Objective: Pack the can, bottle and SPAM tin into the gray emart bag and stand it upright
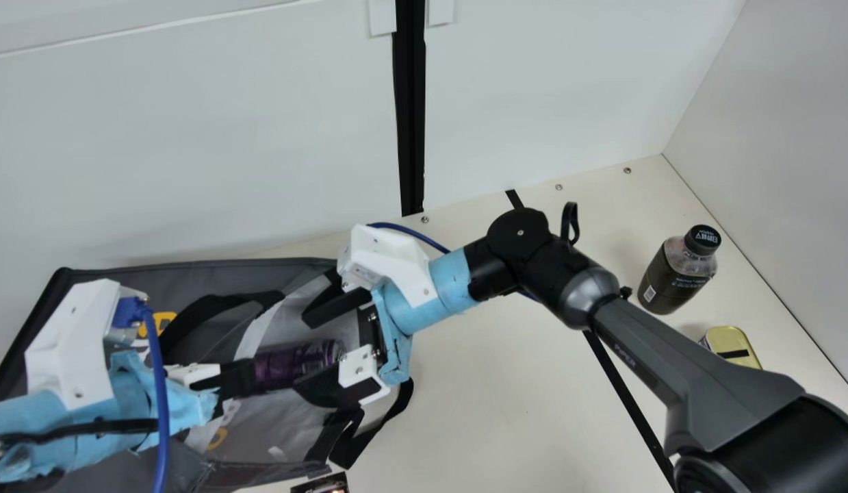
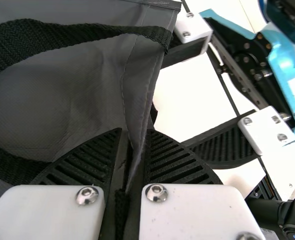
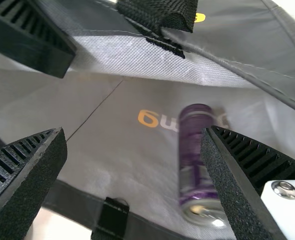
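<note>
The gray bag (image 1: 211, 274) lies on its side, its inside showing at the mouth. My left gripper (image 1: 237, 378) is at its mouth; in the left wrist view that gripper (image 2: 135, 137) is shut on the bag's edge (image 2: 137, 95). My right gripper (image 1: 302, 355) stands open at the opening, fingers either side of the purple can (image 1: 287, 364). In the right wrist view the can (image 3: 190, 150) lies inside the bag (image 3: 102, 165), near one finger of the open right gripper (image 3: 134, 137). The dark bottle (image 1: 672, 277) stands upright at the right, with the SPAM tin (image 1: 737, 342) nearby, partly behind my right arm.
Black straps (image 1: 376, 431) hang loose beside the bag's mouth. A small dark printed item (image 1: 322, 483) is at the main view's bottom edge. White walls (image 1: 191, 137) bound the table (image 1: 492, 383) behind and at the right. My right arm spans the table's right half.
</note>
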Robot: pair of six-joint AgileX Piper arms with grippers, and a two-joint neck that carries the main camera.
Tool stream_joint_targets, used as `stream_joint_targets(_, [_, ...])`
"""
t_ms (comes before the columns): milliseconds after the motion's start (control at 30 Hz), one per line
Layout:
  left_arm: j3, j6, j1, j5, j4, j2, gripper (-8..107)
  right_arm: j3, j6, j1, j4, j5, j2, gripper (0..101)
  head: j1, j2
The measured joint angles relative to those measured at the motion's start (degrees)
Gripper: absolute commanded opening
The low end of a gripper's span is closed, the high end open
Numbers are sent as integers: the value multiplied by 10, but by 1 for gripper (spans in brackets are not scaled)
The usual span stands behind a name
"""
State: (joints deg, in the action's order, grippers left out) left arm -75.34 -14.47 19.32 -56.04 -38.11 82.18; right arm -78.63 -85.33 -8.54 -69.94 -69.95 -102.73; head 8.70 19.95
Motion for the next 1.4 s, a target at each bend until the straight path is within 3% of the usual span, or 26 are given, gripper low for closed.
stream_joint_targets(467, [0,0,0,0,0,0,-8,34,14,45,34,-1,70,95,0,0])
stream_joint_targets(933, [0,0,0,0,0,0,-8,78,45,105,71,29,155,95,0,0])
stream_joint_targets(1400, [0,0,0,0,0,0,-8,98,88,173,122,61,227,95,0,0])
